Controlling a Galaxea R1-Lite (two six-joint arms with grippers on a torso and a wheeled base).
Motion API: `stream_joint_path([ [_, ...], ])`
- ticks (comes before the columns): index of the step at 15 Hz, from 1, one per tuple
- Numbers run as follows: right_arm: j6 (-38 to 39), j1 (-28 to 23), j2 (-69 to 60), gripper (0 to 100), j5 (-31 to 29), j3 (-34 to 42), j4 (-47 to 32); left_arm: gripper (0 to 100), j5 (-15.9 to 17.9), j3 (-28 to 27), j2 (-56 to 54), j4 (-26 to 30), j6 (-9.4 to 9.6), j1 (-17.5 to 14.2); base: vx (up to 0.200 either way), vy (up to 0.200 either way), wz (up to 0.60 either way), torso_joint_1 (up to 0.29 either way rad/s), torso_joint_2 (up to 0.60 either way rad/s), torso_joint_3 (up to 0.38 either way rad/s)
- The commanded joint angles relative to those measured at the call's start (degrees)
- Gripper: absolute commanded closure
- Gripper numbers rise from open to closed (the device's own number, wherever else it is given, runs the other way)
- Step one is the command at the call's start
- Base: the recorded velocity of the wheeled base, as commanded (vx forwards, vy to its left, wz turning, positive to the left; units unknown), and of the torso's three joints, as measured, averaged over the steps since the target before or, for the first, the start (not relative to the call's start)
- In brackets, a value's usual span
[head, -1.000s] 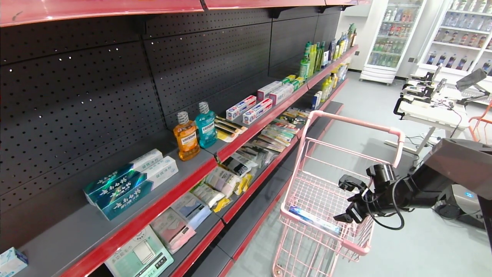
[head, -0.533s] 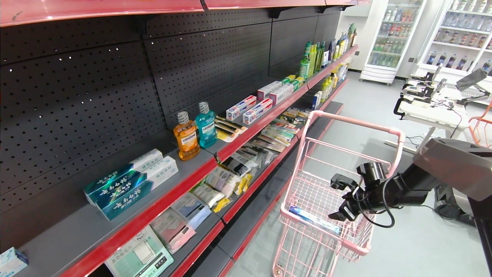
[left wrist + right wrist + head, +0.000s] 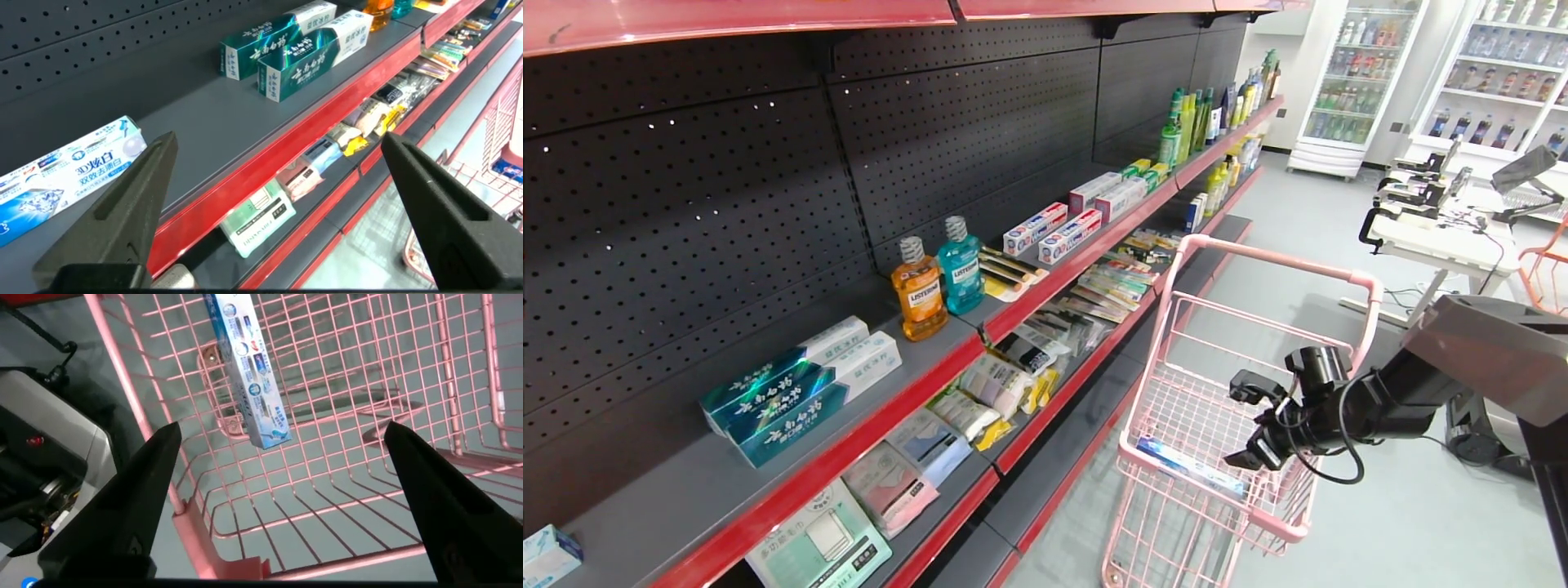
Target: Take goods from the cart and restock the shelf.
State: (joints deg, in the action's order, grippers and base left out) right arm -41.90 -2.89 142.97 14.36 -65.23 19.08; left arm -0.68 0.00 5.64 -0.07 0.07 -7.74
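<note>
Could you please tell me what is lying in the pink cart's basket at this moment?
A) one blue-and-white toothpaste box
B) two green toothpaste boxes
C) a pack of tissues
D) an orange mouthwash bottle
A: the right wrist view looks down on a blue-and-white toothpaste box lying flat on the wire floor of the pink cart.

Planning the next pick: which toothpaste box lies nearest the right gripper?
The white-and-blue box lying in the pink cart, just below the right gripper; the other boxes sit on the shelf.
</note>
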Motion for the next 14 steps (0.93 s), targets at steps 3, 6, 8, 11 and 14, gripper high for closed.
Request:
stream_joint_path([
  [3,0.0,0.0,-0.1,0,0.1,-0.3,0.0,0,0.0,0.0,0.0,0.0,0.01,0.0,0.0,0.0,0.0,-0.087,0.16,0.09],
  [6,0.0,0.2,-0.1,0,0.1,-0.3,0.0,0,0.0,0.0,0.0,0.0,0.01,0.0,0.0,0.0,0.0,-0.1,0.22,0.118],
  [8,0.0,0.2,-0.1,0,0.0,-0.5,0.0,0,0.0,0.0,0.0,0.0,-0.07,0.0,0.0,0.0,0.0,-0.122,0.26,0.139],
  [11,0.0,0.2,0.0,0,0.0,-0.5,0.0,0,0.0,0.0,0.1,0.0,-0.07,0.1,0.0,0.0,0.0,-0.142,0.31,0.165],
  [14,0.0,0.2,0.1,0,0.0,-0.6,0.0,0,0.0,0.0,0.1,0.0,-0.07,0.0,0.0,0.0,0.0,-0.154,0.33,0.183],
])
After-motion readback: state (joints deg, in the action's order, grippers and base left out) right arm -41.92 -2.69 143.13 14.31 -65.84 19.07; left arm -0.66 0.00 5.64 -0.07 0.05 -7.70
